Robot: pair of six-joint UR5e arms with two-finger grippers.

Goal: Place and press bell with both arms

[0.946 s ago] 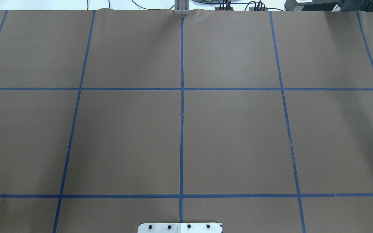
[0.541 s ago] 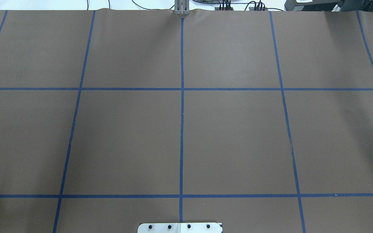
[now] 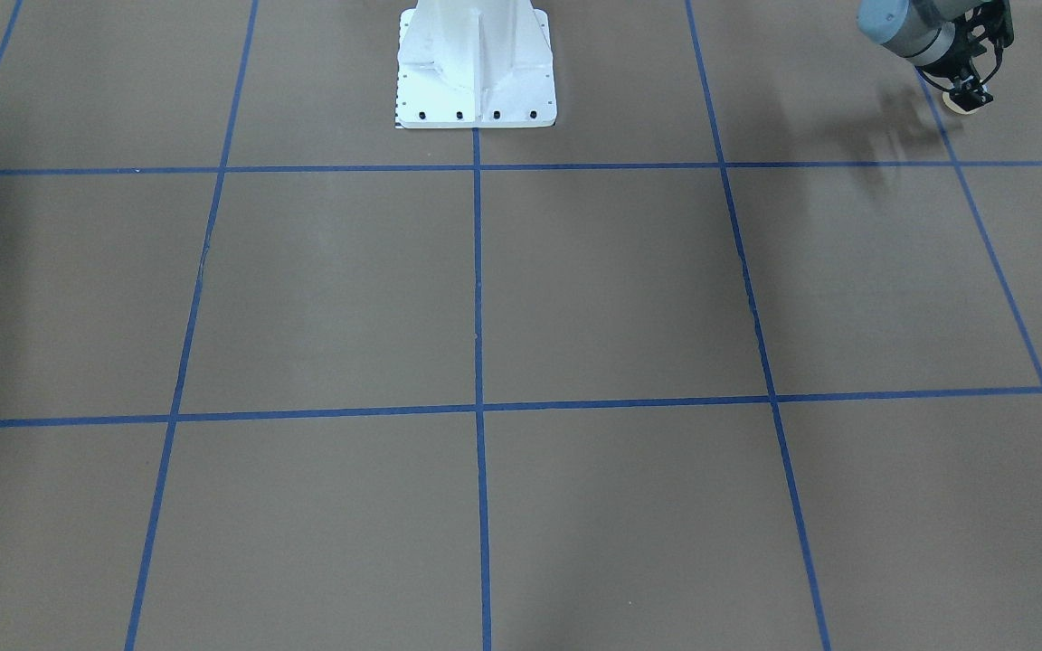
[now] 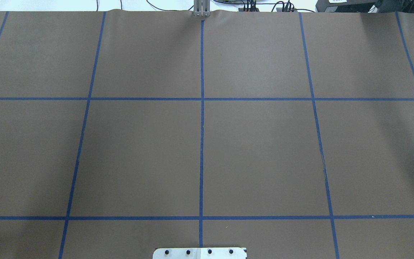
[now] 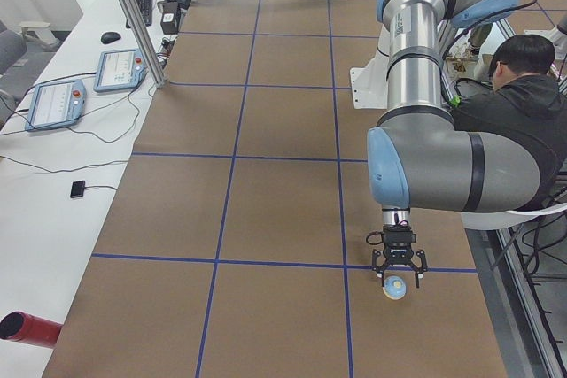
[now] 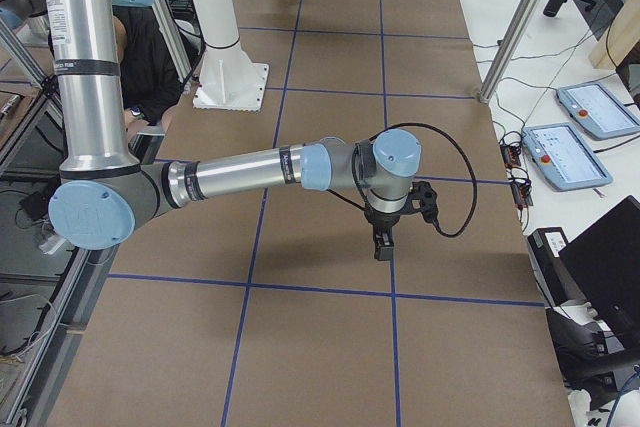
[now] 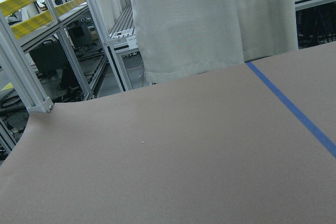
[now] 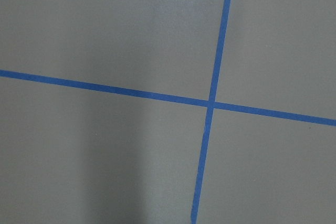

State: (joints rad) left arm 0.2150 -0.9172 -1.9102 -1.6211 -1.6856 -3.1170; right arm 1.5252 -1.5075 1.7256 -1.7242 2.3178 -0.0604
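Entered: a table (image 4: 138, 154) covered in brown paper and divided into squares by blue tape lines (image 4: 202, 144), with a white bolted pedestal (image 3: 476, 63) fixed at the robot's edge. The left arm (image 5: 443, 165) was recorded folded low over the robot's left end of the table, with the left gripper (image 5: 399, 279) tilted well off straight down. The bell (image 5: 394, 288), light blue with a cream top, was located directly under that gripper at its fingertips, just beside a tape line and close to the robot's side of the table. The jaws were seen spread to either side of the bell. It was merely straddled, not clamped, and it rested on the paper. The right arm (image 6: 240, 175) was recorded stretched out across the other half of the table, with the right gripper (image 6: 383, 245) directed downward well above the paper near a tape line. Its grip state could not be told, as it was shown in a side view only. A tape crossing (image 8: 211, 103) was logged by the right wrist camera. A white curtain (image 7: 210, 19) and aluminium framing (image 7: 21, 77) beyond the table's edge were logged by the left. Also listed: an operator in black (image 5: 523, 104) behind the left arm, two teach pendants (image 5: 53, 104) on a white side bench (image 5: 53, 219), and a red cylinder (image 5: 27, 327) at the bench's near end.
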